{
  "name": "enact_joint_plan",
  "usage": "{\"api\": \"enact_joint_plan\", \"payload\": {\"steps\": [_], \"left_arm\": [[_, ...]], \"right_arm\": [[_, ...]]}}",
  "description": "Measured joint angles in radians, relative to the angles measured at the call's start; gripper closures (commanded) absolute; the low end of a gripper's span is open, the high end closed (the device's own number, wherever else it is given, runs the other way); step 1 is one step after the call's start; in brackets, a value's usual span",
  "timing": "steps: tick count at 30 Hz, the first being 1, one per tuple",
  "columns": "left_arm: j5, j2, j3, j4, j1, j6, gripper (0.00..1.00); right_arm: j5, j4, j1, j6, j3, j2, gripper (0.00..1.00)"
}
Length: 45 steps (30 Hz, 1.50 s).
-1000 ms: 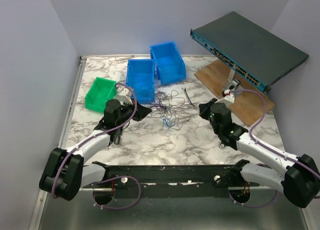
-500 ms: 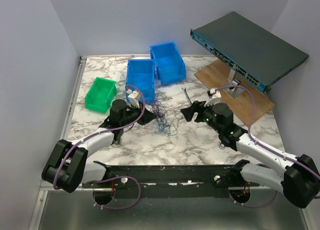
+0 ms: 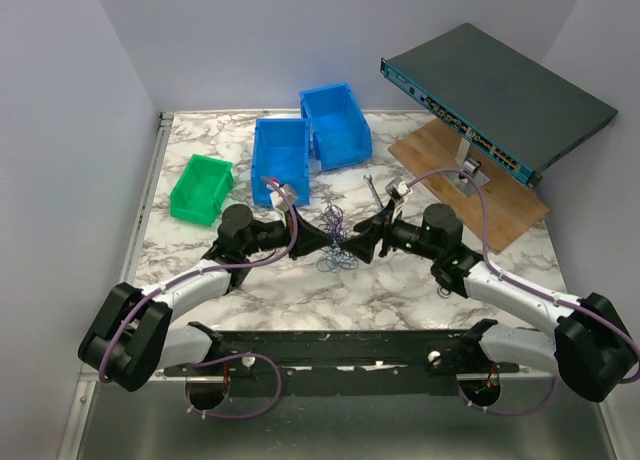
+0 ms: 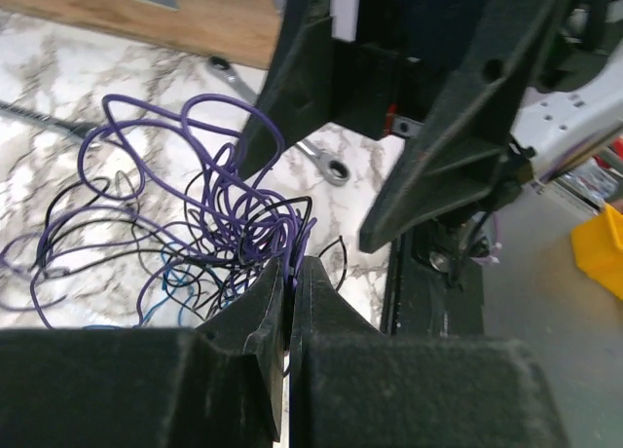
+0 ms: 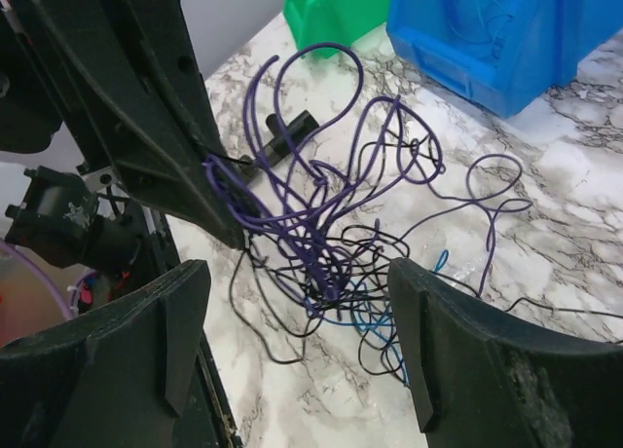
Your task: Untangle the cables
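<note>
A tangle of purple, black and blue cables is seen on the marble worktop — purple strands are pinched in the closed jaws of the left gripper. The right gripper is faced toward the tangle, jaws spread wide.

No text or label is legible anywhere.

On the counter sit three bins: two blue, the left blue bin and the right blue bin, plus one green bin. There are two wrenches, one wooden board, one network switch, and one tangle of cables in purple, black and blue, its strands too snarled to count.
</note>
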Motion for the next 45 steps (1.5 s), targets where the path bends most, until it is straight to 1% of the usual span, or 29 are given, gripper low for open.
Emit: {"api": "enact_joint_plan", "payload": {"steps": [2, 4, 8, 10, 12, 13, 14, 15, 17, 18, 20, 21, 22, 24, 25, 28, 29, 34, 37, 40, 43, 45], "left_arm": [[0.032, 0.000, -0.011, 0.045, 0.000, -0.015, 1.00], [0.064, 0.000, -0.022, 0.094, 0.000, -0.037, 1.00], [0.103, 0.000, -0.024, 0.151, 0.000, -0.062, 1.00], [0.122, 0.001, -0.026, 0.180, 0.000, -0.076, 1.00], [0.149, 0.010, -0.026, 0.220, -0.003, -0.099, 1.00], [0.161, 0.017, -0.025, 0.240, -0.005, -0.107, 1.00], [0.175, 0.031, -0.025, 0.266, -0.009, -0.124, 1.00], [0.188, 0.046, -0.025, 0.287, -0.011, -0.139, 1.00], [0.207, 0.072, -0.025, 0.321, -0.013, -0.165, 1.00], [0.210, 0.080, -0.025, 0.330, -0.013, -0.174, 1.00], [0.209, 0.084, -0.025, 0.318, -0.014, -0.173, 1.00], [0.208, 0.081, -0.024, 0.308, -0.014, -0.169, 1.00], [0.195, 0.072, -0.021, 0.277, -0.014, -0.153, 1.00], [0.140, 0.038, -0.018, 0.188, -0.015, -0.101, 1.00], [0.105, 0.016, -0.017, 0.143, -0.015, -0.078, 1.00], [-0.016, -0.050, -0.011, 0.005, -0.023, -0.004, 1.00], [-0.080, -0.073, -0.008, -0.049, -0.024, 0.023, 1.00], [-0.292, -0.115, 0.005, -0.211, -0.021, 0.069, 1.00], [-0.380, -0.118, 0.013, -0.288, -0.018, 0.066, 1.00], [-0.442, -0.122, 0.019, -0.351, 0.006, 0.056, 1.00], [-0.518, -0.121, 0.039, -0.425, 0.029, 0.049, 1.00], [-0.563, -0.117, 0.050, -0.470, 0.043, 0.042, 1.00]], "right_arm": [[-0.011, 0.007, 0.000, 0.000, -0.006, 0.000, 0.26], [-0.012, 0.012, 0.000, 0.002, -0.014, 0.000, 0.26], [-0.021, 0.019, 0.000, 0.005, -0.027, 0.000, 0.20], [-0.049, 0.032, 0.000, 0.004, -0.027, 0.006, 0.19], [-0.094, 0.059, 0.000, 0.008, -0.027, 0.027, 0.21], [-0.122, 0.079, 0.000, 0.011, -0.027, 0.042, 0.24], [-0.150, 0.102, 0.000, 0.020, -0.027, 0.059, 0.29], [-0.179, 0.128, 0.000, 0.032, -0.028, 0.077, 0.39], [-0.231, 0.172, 0.000, 0.051, -0.032, 0.105, 0.64], [-0.253, 0.192, 0.000, 0.063, -0.034, 0.115, 0.71], [-0.272, 0.219, 0.000, 0.086, -0.035, 0.119, 0.77], [-0.268, 0.219, 0.003, 0.085, -0.035, 0.114, 0.77], [-0.249, 0.210, 0.004, 0.083, -0.037, 0.103, 0.82], [-0.168, 0.171, 0.004, 0.073, -0.043, 0.063, 0.97], [-0.109, 0.146, 0.006, 0.070, -0.047, 0.033, 0.99], [0.067, 0.081, 0.015, 0.059, -0.056, -0.047, 0.99], [0.137, 0.057, 0.016, 0.058, -0.060, -0.073, 0.99], [0.505, -0.106, 0.027, 0.097, -0.059, -0.131, 0.99], [0.726, -0.251, 0.058, 0.229, -0.012, -0.116, 0.99], [0.946, -0.415, 0.066, 0.413, 0.057, -0.080, 0.99], [1.160, -0.618, 0.064, 0.620, 0.124, -0.035, 0.99], [1.261, -0.736, 0.058, 0.731, 0.150, -0.004, 0.99]]}}
